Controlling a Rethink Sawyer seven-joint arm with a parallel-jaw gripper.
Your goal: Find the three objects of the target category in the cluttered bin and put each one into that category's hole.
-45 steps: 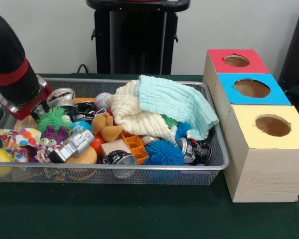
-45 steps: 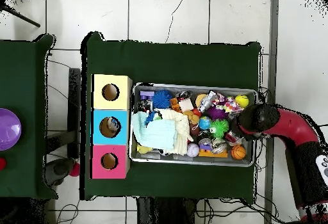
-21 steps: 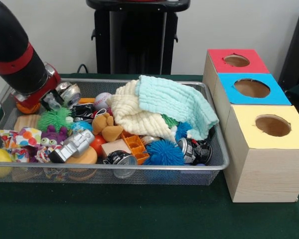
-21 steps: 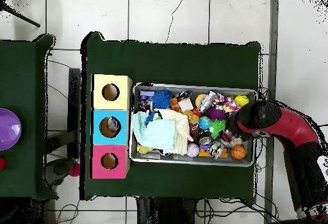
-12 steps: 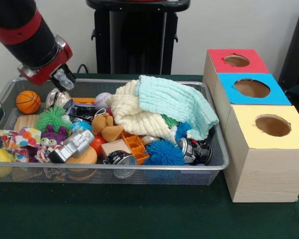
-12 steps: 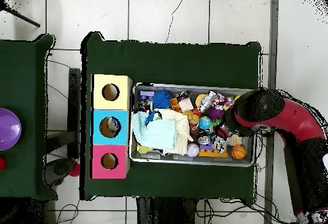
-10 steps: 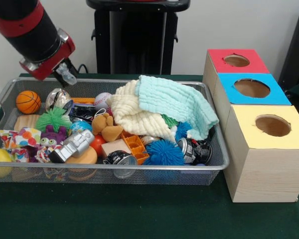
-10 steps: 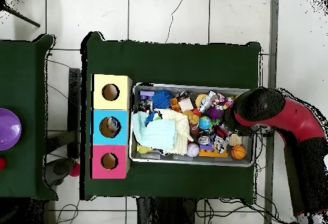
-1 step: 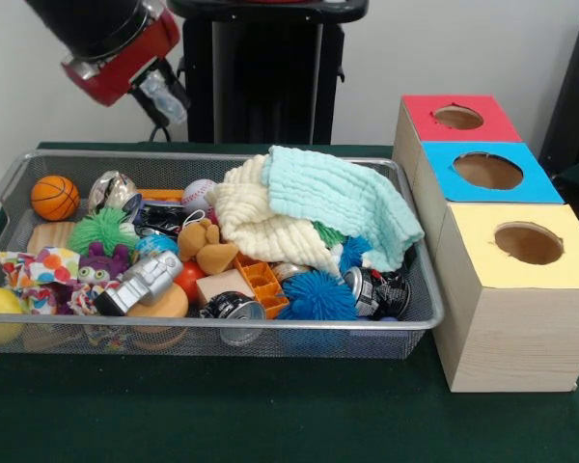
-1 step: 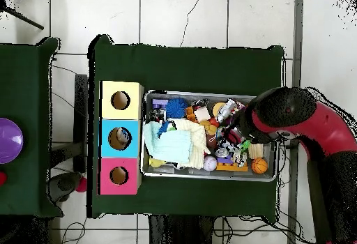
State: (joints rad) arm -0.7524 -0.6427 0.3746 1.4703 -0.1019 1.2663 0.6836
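The bin (image 9: 420, 289) is seen on the table (image 9: 270, 415), just beside the three boxes (image 9: 521, 280), packed with balls, cans and cloths. The pincer (image 9: 166, 96) is held above the bin's far corner, over the crushed can (image 9: 111, 188); it is pinching a clear plastic bottle. The red arm (image 10: 307, 126) is angled downward. The bottle should be carried to the boxes, clear of the bin's rim.

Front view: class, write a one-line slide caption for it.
Robot gripper raised above a wire bin of toys and cloths, beside red, blue and yellow boxes.
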